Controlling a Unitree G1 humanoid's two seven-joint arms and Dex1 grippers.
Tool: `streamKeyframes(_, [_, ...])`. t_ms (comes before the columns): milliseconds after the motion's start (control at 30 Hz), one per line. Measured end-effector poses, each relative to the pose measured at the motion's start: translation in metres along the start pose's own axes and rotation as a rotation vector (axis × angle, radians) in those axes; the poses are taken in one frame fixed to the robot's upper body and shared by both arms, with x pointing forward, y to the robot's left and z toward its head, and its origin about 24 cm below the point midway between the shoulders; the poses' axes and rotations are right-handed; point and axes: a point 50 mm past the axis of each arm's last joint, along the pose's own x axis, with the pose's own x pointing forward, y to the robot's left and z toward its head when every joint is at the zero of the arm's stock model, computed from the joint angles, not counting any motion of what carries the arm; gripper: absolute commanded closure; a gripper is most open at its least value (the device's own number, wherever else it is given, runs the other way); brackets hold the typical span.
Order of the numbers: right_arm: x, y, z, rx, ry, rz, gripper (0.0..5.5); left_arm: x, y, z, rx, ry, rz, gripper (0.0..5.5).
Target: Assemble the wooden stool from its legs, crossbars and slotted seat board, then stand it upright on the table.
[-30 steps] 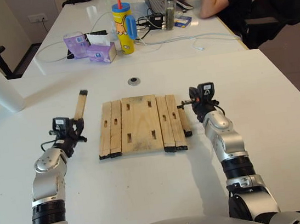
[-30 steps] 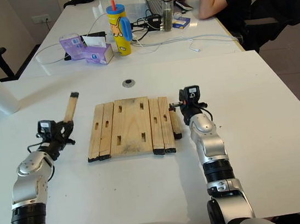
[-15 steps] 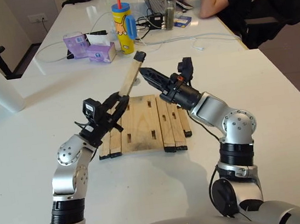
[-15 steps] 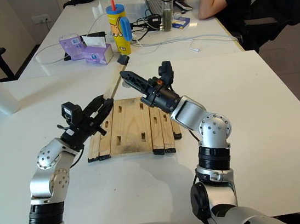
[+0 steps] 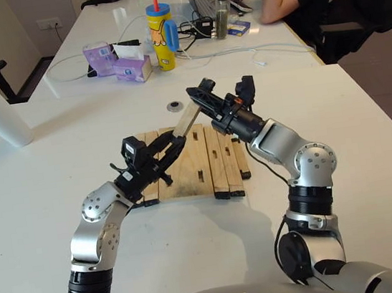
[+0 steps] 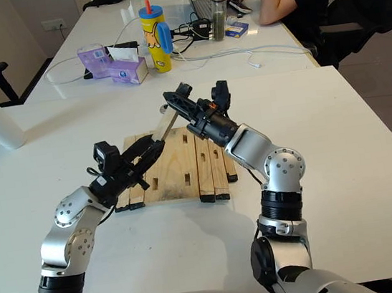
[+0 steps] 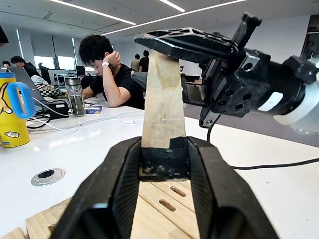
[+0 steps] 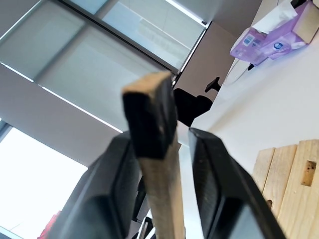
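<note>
We see the left gripper clenched on the black-tipped lower end of a wooden stool crossbar, holding it tilted in the air above the slotted seat board. The right gripper straddles the crossbar's upper end, released, with a gap showing beside one finger. The seat board lies flat on the white table, with more wooden stool pieces lying just beside it.
</note>
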Motion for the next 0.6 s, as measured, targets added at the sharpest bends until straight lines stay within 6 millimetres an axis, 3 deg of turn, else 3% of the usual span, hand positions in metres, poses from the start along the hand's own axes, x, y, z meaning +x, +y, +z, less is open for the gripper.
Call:
streamKeyframes(133, [-0.001, -0.004, 0.003, -0.012, 0.001, -0.029, 4.98, -0.001, 0.002, -0.002, 0.067, 0.015, 0.013, 4.17])
streamKeyframes(433, [-0.001, -0.006, 0.004, -0.024, 0.001, -0.052, 5.05, 0.001, 0.004, -0.006, 0.165, 0.018, 0.026, 4.17])
streamKeyframes(600, [0.002, 0.001, 0.010, -0.051, -0.030, -0.026, 5.07, -0.002, 0.008, -0.012, 0.148, 0.049, 0.074, 3.30])
